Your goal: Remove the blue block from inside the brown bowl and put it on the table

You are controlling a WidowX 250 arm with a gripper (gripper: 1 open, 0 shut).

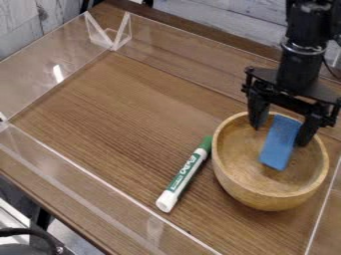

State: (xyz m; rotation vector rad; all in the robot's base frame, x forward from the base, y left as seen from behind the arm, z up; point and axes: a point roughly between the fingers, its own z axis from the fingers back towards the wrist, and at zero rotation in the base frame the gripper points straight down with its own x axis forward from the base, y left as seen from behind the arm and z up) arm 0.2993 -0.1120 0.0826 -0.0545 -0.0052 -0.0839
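Hovering above the blue block (pixel 278 142) in the brown bowl (pixel 232 174), the hand (pixel 278 124) gapes wide, holding nothing

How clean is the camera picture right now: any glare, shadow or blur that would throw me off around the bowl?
Camera view: even light, no strong glare on the blue block; shading inside the brown bowl, darkest under the gripper; image soft and coarse overall, so fingertip edges against the bowl's far rim are hard to read.
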